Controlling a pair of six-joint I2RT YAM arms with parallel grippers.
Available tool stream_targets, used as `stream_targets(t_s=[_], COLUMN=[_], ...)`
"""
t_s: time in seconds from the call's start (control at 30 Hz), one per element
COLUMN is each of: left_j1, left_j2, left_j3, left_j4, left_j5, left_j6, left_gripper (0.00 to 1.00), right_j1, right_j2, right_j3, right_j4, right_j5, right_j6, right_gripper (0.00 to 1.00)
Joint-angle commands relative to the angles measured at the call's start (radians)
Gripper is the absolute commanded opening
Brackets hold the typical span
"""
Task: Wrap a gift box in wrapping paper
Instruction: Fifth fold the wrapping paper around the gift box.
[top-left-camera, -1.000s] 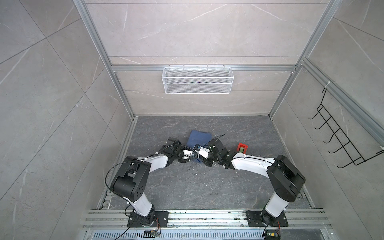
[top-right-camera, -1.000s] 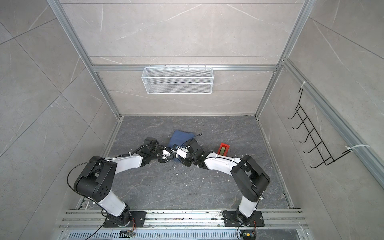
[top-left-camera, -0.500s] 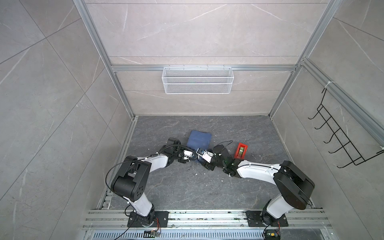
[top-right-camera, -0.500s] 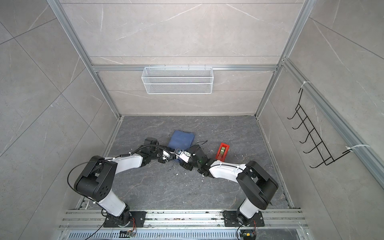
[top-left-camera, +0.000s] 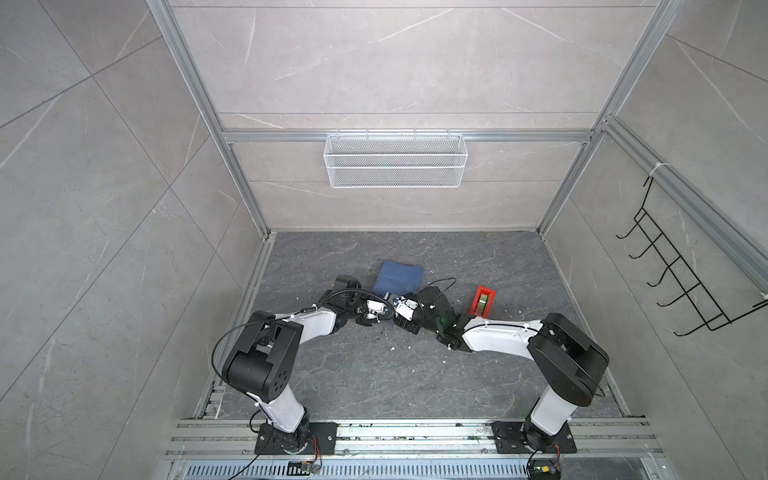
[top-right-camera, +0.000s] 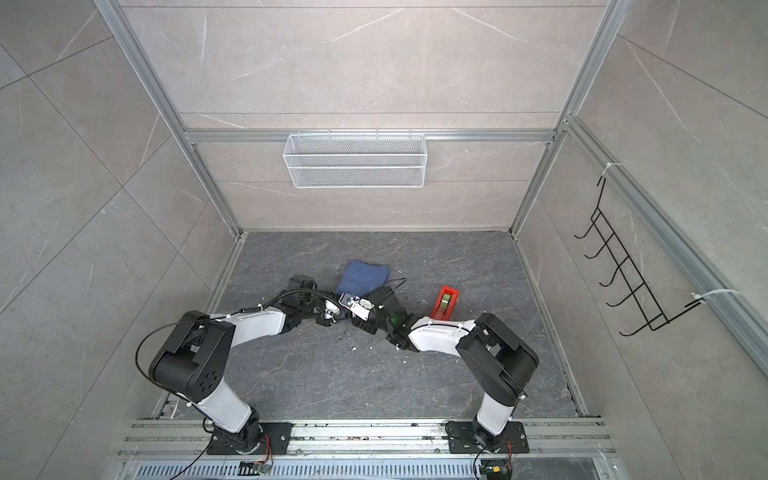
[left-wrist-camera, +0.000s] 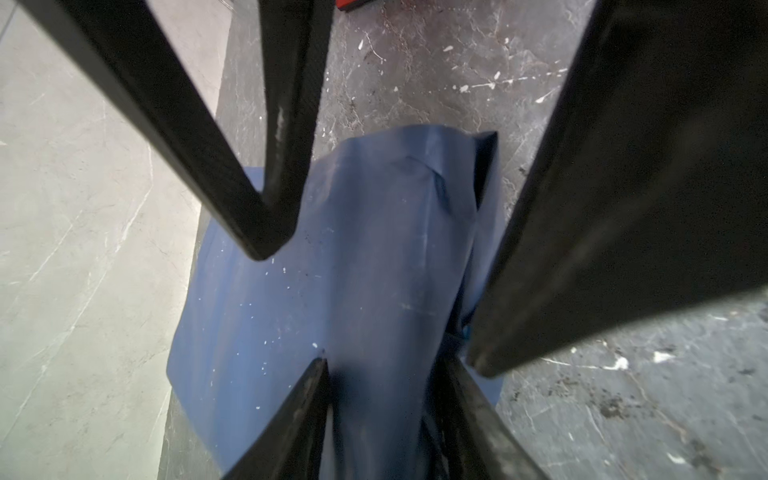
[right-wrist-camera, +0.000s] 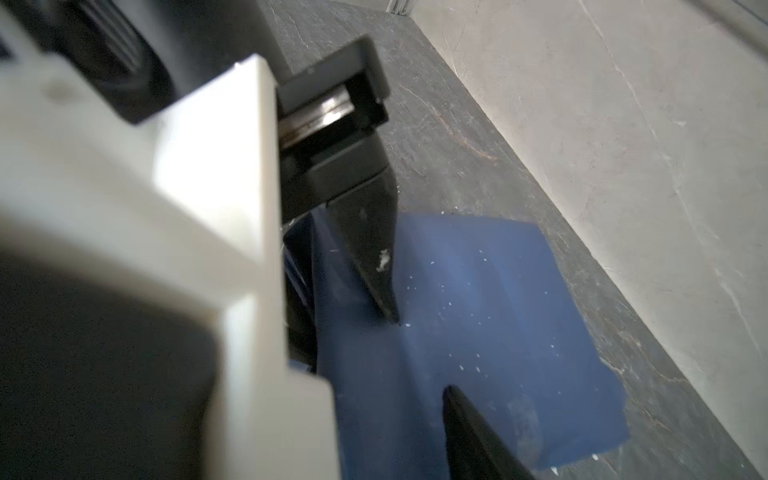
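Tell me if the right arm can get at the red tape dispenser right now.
Probably yes. The dispenser stands in the open close beside the right arm, nothing between them. The right fingers are open but straddle the paper, so the arm would need to pull back first.

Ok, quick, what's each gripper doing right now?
Left gripper: closed on the large creased blue wrapping paper.
Right gripper: open, jaws spread wide over the same paper, holding nothing.
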Motion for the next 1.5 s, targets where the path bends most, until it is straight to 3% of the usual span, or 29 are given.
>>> stream_targets(t_s=[0.0, 0.27, 0.33, 0.5, 0.73, 1.0, 1.2, 1.27, 1.4, 1.47], left_j1=[-0.019, -0.018, -0.017, -0.018, -0.017, -0.013, -0.012, -0.011, -0.008, -0.008], left_j2=[0.038, 0.038, 0.043, 0.039, 0.042, 0.043, 0.053, 0.044, 0.059, 0.056], left_j3=[-0.024, -0.021, -0.024, -0.018, -0.012, -0.015, -0.01, -0.011, -0.012, -0.008], left_j4=[-0.172, -0.173, -0.172, -0.181, -0.178, -0.184, -0.188, -0.188, -0.187, -0.194], left_j5=[-0.01, -0.012, -0.012, -0.014, -0.016, -0.015, -0.015, -0.015, -0.015, -0.011], left_j6=[-0.043, -0.044, -0.03, -0.047, -0.058, -0.051, -0.047, -0.051, -0.042, -0.05], left_gripper=[0.46, 0.46, 0.46, 0.45, 0.44, 0.44, 0.43, 0.43, 0.43, 0.43], right_j1=[0.004, 0.004, 0.002, 0.003, 0.003, 0.004, 0.032, 0.037, 0.041, 0.045], right_j2=[0.052, 0.044, -0.007, -0.132, -0.015, 0.144, 0.2, 0.188, 0.122, 0.05], right_j3=[0.001, -0.038, -0.092, -0.209, -0.26, -0.198, -0.155, -0.172, -0.313, -0.353], right_j4=[-0.035, 0.01, 0.088, 0.226, 0.456, 0.571, 0.521, 0.527, 0.767, 0.77], right_j5=[0.035, 0.058, 0.028, -0.031, 0.026, 0.082, 0.119, 0.134, 0.151, 0.161], right_j6=[-0.075, -0.101, -0.096, -0.045, -0.013, -0.011, -0.113, -0.115, -0.086, -0.037], right_gripper=[0.58, 0.46, 0.5, 0.73, 0.87, 0.88, 0.87, 0.88, 0.88, 0.88])
